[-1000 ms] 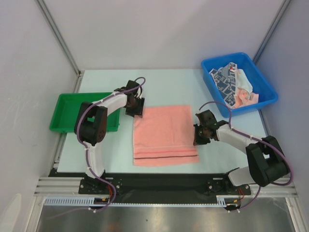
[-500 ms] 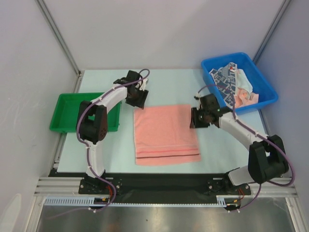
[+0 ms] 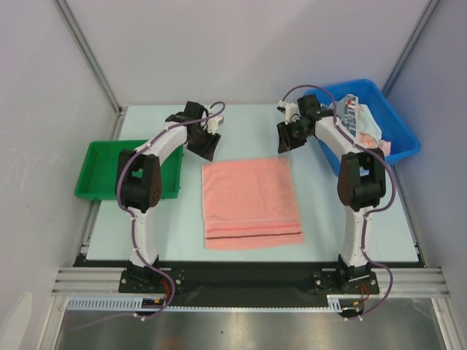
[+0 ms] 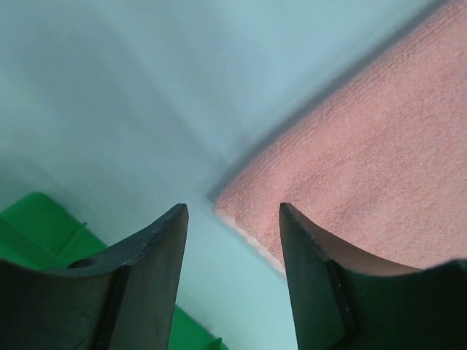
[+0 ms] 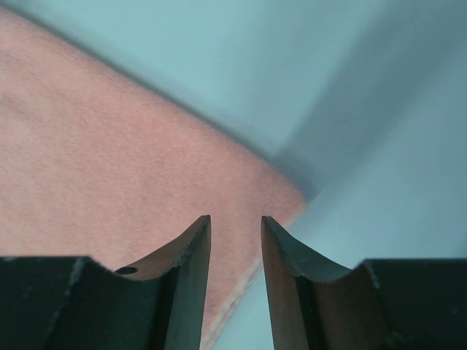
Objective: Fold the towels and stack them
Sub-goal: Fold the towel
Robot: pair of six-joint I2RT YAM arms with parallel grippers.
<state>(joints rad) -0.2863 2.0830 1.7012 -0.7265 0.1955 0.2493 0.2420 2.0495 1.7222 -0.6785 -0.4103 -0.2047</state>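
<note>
Progress looks slight, judging by the layout. Lowest in the top view, at the middle of the frame, one salmon-pink towel (image 3: pixel 250 203) lies spread flat and unfolded on the counter (image 3: pixel 146 219), its striped hem toward the bottom edge. Just above it, the left end effector (image 3: pixel 206 149) hangs over the towel's upper-left corner, jaws spread with nothing between them; the left wrist view shows that corner right below the gap. The right end effector (image 3: pixel 285 142) sits over the upper-right corner, jaws parted by a narrow gap, also pinching nothing. At the left of the frame stands the green tray (image 3: pixel 98 194), apart from the towel. Farthest up, at the upper right, the blue bin (image 3: pixel 387 159) holds a rumpled heap of towels (image 3: pixel 365 124), navy-patterned and pale ones among them. No fold is made and no stack is to be seen. This towel needs its first fold, probably from the two upper corners, and the binned ones all wait their turn.
</note>
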